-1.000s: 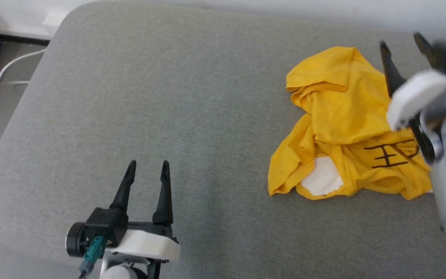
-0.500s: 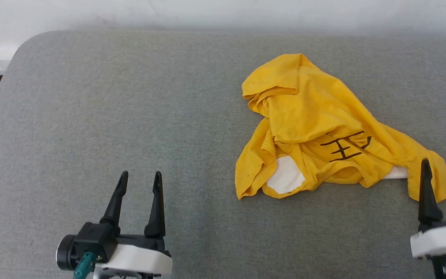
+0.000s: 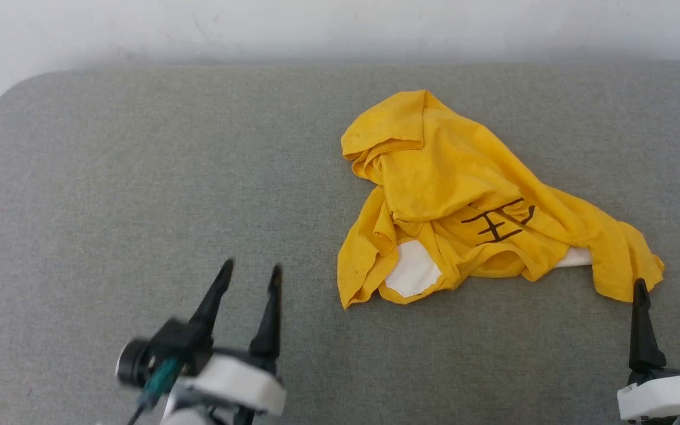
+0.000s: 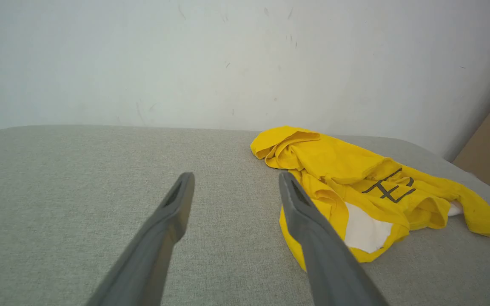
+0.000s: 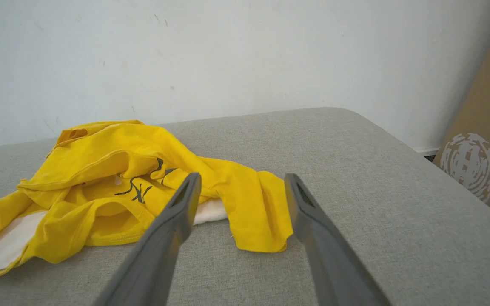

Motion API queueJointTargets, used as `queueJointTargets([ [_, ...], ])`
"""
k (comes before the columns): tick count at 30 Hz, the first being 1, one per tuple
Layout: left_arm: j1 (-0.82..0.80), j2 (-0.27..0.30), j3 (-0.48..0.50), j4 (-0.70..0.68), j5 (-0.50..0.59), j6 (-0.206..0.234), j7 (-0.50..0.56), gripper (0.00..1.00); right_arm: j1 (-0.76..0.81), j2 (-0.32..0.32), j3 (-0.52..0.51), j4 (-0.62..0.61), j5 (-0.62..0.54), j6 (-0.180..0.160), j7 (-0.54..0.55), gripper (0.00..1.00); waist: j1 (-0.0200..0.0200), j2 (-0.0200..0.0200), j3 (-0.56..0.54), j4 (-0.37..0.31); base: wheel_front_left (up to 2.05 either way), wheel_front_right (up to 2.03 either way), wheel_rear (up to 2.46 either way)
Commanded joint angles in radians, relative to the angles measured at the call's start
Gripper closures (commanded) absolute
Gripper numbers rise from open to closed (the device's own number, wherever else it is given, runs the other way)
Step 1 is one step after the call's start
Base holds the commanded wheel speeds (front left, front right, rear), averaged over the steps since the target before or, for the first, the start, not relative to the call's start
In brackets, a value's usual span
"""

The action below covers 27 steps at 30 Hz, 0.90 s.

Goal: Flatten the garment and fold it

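The garment, a bright yellow T-shirt with white patches and black line markings, lies crumpled on the grey cushion, right of centre. It also appears in the left wrist view and the right wrist view. My left gripper is open, hovering at the lower left, well short of the shirt's left edge. My right gripper is open at the lower right, its tips just below the shirt's right corner, which lies between and beyond the fingers in the right wrist view. Neither holds anything.
A white wall rises behind the cushion. A brown cardboard panel stands off the cushion's right end. Bare grey fabric stretches across the left half of the cushion.
The head camera has swung right and slightly up, so the shirt sits further left in the picture. The right gripper came down from beside the shirt to the lower right. The left gripper shifted slightly rightward.
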Motion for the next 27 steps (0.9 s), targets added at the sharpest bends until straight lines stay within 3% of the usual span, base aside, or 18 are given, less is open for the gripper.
queueJointTargets([
  [1,-0.066,0.006,-0.021,0.004,0.009,-0.02,0.042,0.0,-0.011,0.002,-0.001,0.005,0.002,-0.002,-0.009,0.0,0.0001,0.0,0.008,0.001,0.0,0.0,0.0],
  [8,-0.269,0.022,-0.167,0.055,0.021,-0.075,0.3,0.0,-0.029,0.002,0.012,0.028,0.01,-0.002,-0.014,0.0,0.0001,0.0,0.033,-0.001,0.0,0.0,0.0],
  [16,-0.387,0.015,-0.294,0.191,-0.033,-0.088,0.496,0.0,-0.05,0.002,0.034,0.051,0.019,-0.002,-0.017,0.0,0.0001,0.0,0.06,-0.026,0.0,0.0,0.0],
  [20,-0.416,0.025,-0.329,0.262,-0.028,-0.089,0.53,0.0,-0.055,0.002,0.031,0.056,0.018,-0.002,-0.018,0.0,0.0001,0.0,0.071,-0.036,0.0,0.0,0.0],
  [27,-0.466,0.029,-0.347,0.406,-0.008,-0.087,0.501,0.0,-0.066,0.002,0.032,0.06,0.015,-0.002,-0.019,0.0,0.0001,0.0,0.079,-0.047,0.0,0.0,0.0],
])
